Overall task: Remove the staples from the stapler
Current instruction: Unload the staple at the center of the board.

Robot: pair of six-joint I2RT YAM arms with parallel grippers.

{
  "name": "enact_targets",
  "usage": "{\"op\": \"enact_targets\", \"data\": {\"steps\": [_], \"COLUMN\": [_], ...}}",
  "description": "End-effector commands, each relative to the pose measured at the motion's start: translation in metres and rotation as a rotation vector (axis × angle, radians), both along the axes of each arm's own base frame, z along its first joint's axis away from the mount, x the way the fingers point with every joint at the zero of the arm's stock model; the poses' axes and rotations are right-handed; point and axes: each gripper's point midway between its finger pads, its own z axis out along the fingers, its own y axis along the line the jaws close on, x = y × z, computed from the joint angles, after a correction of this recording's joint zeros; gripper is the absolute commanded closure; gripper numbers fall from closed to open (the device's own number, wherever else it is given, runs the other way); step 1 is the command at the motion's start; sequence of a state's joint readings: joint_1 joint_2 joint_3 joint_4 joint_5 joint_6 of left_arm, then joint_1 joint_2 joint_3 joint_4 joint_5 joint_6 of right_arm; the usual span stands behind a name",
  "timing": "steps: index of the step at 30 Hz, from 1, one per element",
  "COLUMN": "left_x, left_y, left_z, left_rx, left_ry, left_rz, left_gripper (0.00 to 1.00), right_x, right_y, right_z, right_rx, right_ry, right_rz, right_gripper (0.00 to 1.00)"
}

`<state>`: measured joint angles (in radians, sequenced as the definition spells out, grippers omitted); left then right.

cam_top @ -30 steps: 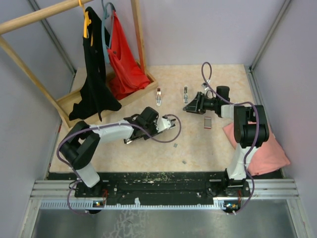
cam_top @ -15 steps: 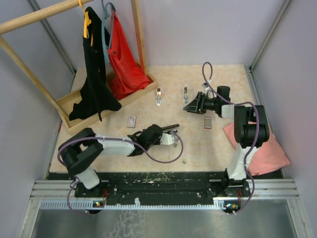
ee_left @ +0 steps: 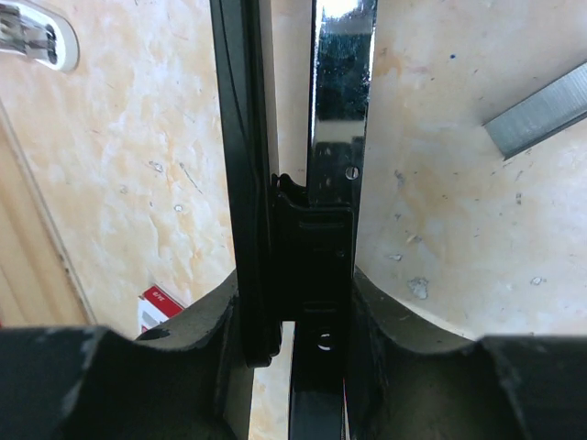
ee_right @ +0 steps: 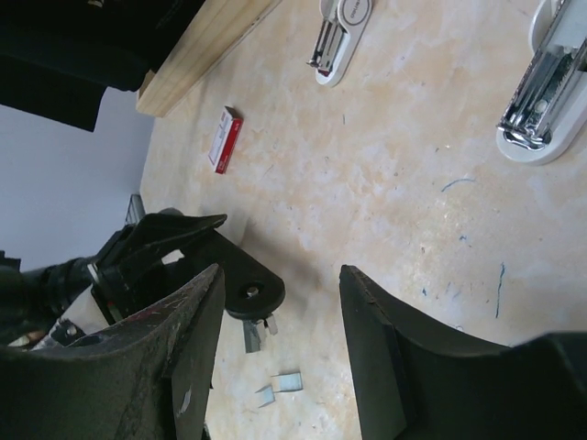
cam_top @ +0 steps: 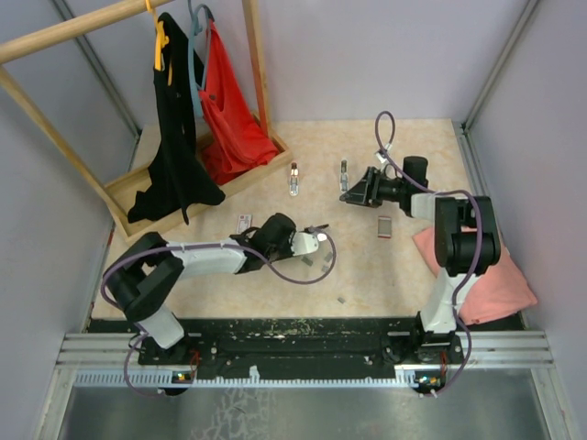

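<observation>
Stapler (ee_left: pixel 323 240) clamped in left tool (ee_left: pixel 298 316); right tool (ee_right: pixel 282 280) partly open, touching nothing.

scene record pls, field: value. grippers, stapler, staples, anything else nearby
left gripper: shut on stapler
stapler: two arms parted, chrome rail showing
staples: short strip lying loose on table, outside the stapler
right gripper: open, holding nothing
red-and-white box: on table, apart from both grippers
</observation>
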<state>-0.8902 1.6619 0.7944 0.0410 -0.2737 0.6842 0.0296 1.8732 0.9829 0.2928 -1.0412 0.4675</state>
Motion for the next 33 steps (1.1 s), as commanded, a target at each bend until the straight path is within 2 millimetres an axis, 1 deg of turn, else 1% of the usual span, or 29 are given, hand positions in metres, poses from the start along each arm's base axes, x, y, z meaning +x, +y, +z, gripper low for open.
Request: {"op": "enact_targets", "data": {"steps": [1,6,7,16,18,19,22,25,29,33], "left_x": [-0.004,-0.011,-0.01,-0.02,-0.024,-0.026,-0.032,-0.037,-0.048,-0.057], "left_y": [-0.017,-0.025,-0.027,-0.031,-0.032,-0.033,-0.034,-0.036,-0.039,-0.042], "left_z": [0.027,0.04,0.045,0.065,0.071,0.074,0.083,0.092,0.101,0.106], "left_rx": [-0.157,-0.251,-0.274,-0.439,-0.475,-0.493,-0.546,-0.588,-0.628,-0.651], "left_ry": [0.126,0.263,0.284,0.542,0.6,0.629,0.715,0.785,0.89,0.975], "left_rz": [-0.019,-0.044,-0.043,-0.083,-0.105,-0.115,-0.146,-0.169,-0.211,-0.238], "left_gripper": [1.0,1.0,1.0,1.0,1.0,1.0,1.0,1.0,1.0,1.0], "right_x": [0.007,0.006,0.005,-0.003,-0.006,-0.01,-0.019,-0.026,-0.037,-0.051], "right_y": [-0.003,-0.002,-0.002,-0.002,-0.001,-0.001,0.0,-0.001,-0.001,0.002], "right_z": [0.04,0.054,0.057,0.086,0.088,0.101,0.114,0.125,0.136,0.145], "right_rx": [0.012,0.01,0.009,-0.011,-0.01,-0.011,-0.027,-0.06,-0.094,-0.129], "right_ry": [-0.156,-0.215,-0.23,-0.392,-0.419,-0.463,-0.546,-0.649,-0.767,-0.907], "right_rz": [0.011,0.025,0.027,0.061,0.082,0.094,0.141,0.183,0.222,0.265], "right_gripper": [0.46,0.45,0.45,0.38,0.37,0.36,0.34,0.3,0.27,0.26]}}
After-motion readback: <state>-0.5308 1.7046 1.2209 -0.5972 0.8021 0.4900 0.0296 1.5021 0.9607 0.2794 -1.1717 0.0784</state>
